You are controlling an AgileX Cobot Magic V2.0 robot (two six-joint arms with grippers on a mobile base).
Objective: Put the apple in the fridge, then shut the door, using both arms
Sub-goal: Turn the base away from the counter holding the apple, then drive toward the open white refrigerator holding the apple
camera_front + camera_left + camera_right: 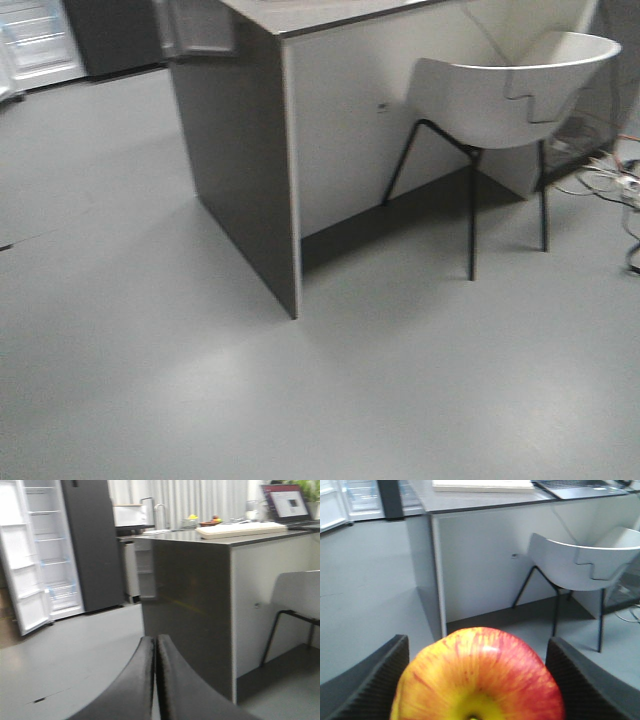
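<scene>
The apple (pixel 480 680), red streaked with yellow, fills the bottom of the right wrist view. My right gripper (pixel 477 641) is shut on it, with a ribbed black pad on each side. My left gripper (pixel 156 639) is shut with nothing in it, its fingers pressed together low in the left wrist view. Far off to the left stands the fridge (pixel 92 545), dark grey outside, its white shelved inside (pixel 57 555) showing. The door (pixel 20 580) is swung open at the far left, white inner face towards me. A corner of the fridge (pixel 35 40) shows at the front view's top left.
A counter island with a dark grey end panel (pixel 190 605) and a white side (pixel 350 120) stands between me and the fridge. A white chair (pixel 510 95) on black legs sits by it. Cables (pixel 610 180) lie on the floor at right. A laptop (pixel 285 502) and a pale board (pixel 240 529) rest on the counter.
</scene>
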